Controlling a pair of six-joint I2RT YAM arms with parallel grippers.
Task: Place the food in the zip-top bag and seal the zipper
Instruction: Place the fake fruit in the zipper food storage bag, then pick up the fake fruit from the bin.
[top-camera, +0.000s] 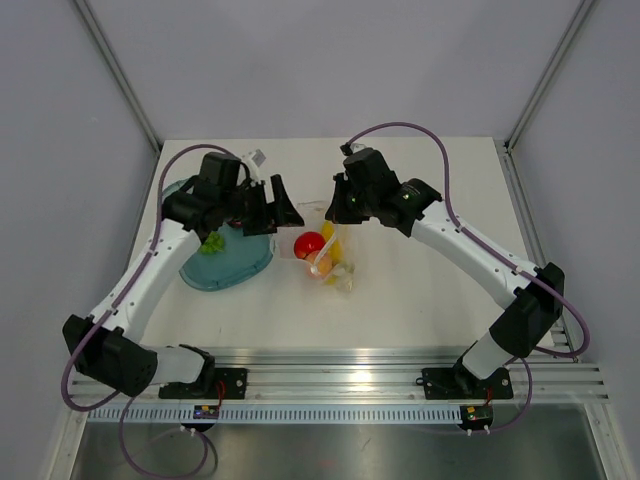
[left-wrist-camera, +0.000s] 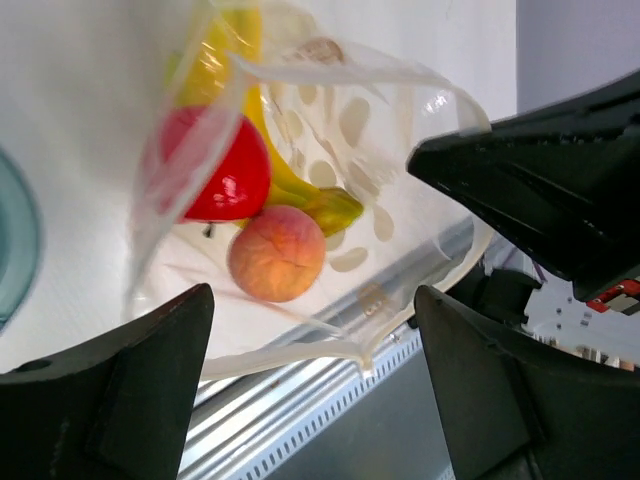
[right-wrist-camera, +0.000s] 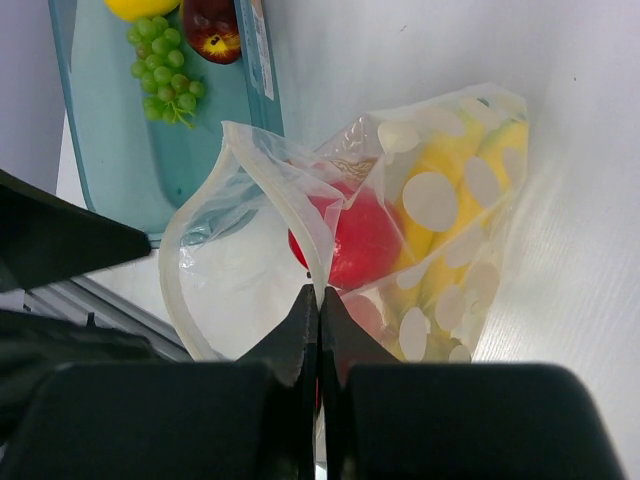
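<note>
Right gripper (right-wrist-camera: 318, 300) pinches the rim of the zip-top bag (right-wrist-camera: 225, 270), whose mouth gapes just ahead of the spread, empty left gripper (left-wrist-camera: 310, 300). We judge the grapes (right-wrist-camera: 163, 68), behind its fingers, come next; we would hold the rim raised.

Nothing written could be read anywhere. A narrow white sticker (right-wrist-camera: 259, 55) ran along one rim of the teal tray (right-wrist-camera: 100, 125), its print too small to make out. On the near rail, a small coloured tag (top-camera: 207, 410) below the left arm's base and a second tag (top-camera: 470, 413) below the right arm's base were just as illegible.
</note>
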